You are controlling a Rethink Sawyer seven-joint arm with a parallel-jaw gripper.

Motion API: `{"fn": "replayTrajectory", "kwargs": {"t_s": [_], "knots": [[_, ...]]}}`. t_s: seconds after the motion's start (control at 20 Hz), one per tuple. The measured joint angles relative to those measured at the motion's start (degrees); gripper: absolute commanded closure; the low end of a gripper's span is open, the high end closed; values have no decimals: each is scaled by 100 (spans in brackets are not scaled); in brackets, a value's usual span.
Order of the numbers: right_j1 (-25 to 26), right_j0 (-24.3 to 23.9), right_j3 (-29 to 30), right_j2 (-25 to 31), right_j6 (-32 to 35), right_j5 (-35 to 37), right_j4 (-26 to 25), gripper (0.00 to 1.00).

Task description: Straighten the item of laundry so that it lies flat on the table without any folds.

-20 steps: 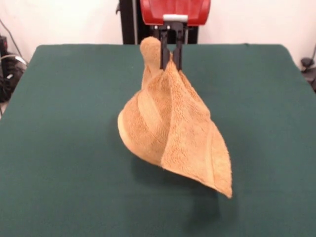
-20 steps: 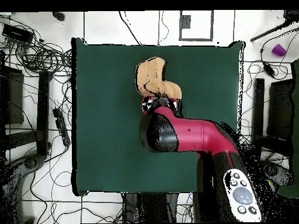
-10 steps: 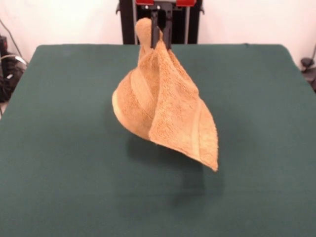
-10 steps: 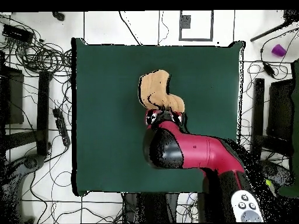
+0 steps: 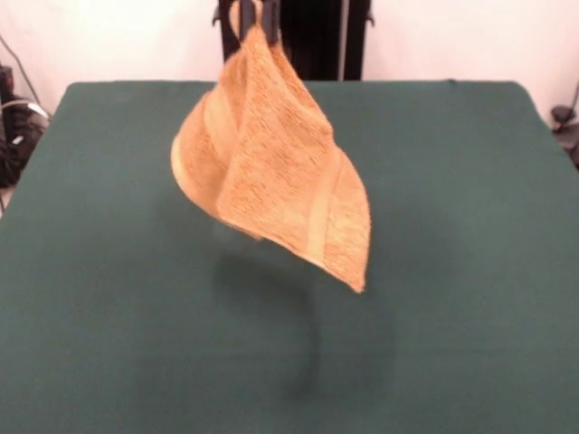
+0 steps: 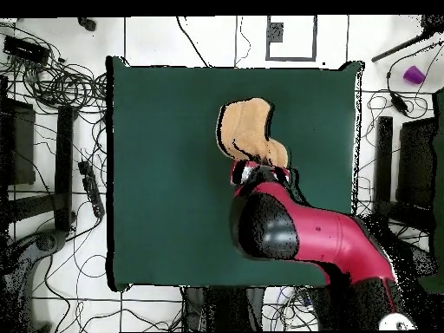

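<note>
The gripper pinches the towel by its top — it hangs folded, clear of the table

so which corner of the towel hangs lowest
The pointed corner at the front view's lower right; the rest of the towel bunches higher, clear of the table.

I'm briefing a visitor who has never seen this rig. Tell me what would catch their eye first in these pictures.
The orange-yellow towel comes first: it hangs in the air above the middle of the dark green table, pinched at its top corner, draped in folds, its shadow on the felt below. In the overhead view the bulky red and black arm reaches in from the bottom edge, surrounded by tangled floor cables.
</note>
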Motion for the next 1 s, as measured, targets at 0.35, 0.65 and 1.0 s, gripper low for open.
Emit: {"fn": "replayTrajectory", "kwargs": {"t_s": [0.35, 0.65, 1.0], "knots": [[-339, -242, -55, 194, 0, 722, 318, 100], [-356, -195, -65, 219, 0, 827, 310, 100], [-293, 3, 24, 211, 0, 325, 207, 100]]}}
